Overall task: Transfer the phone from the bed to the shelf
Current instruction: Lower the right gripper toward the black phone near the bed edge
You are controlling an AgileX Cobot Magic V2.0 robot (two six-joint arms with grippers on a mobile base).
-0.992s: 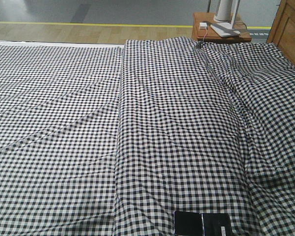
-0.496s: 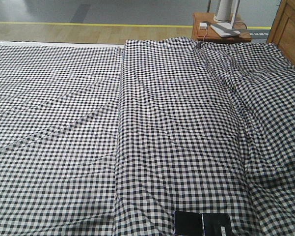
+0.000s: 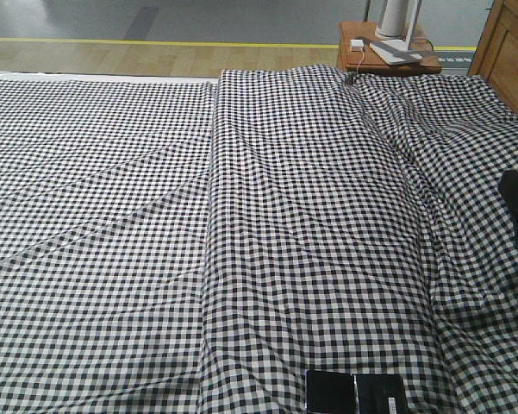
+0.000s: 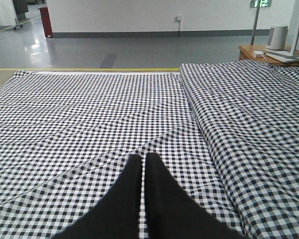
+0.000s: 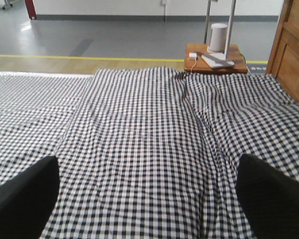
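Phone (image 3: pixel 354 394): I see it flat on gingham bed (image 3: pixel 112 216).
Left gripper (image 4: pixel 143 158): pressed together.
Right gripper (image 5: pixel 147 164): spread wide.
Side table (image 3: pixel 349 56): beyond bed.

One bed (image 3: pixel 112 216) fills the views, and one phone (image 3: pixel 355 394) lies on it (two glossy black halves, counted as a single unit). One side table (image 5: pixel 191 64) carries three items: one white cylinder (image 5: pixel 218 37), one flat pale slab (image 5: pixel 217 60) and one small white block (image 5: pixel 192 55). Two grippers show, the left gripper (image 4: pixel 143 158) and the right gripper (image 5: pixel 147 159), each with two black fingers (image 4: pixel 124 199).
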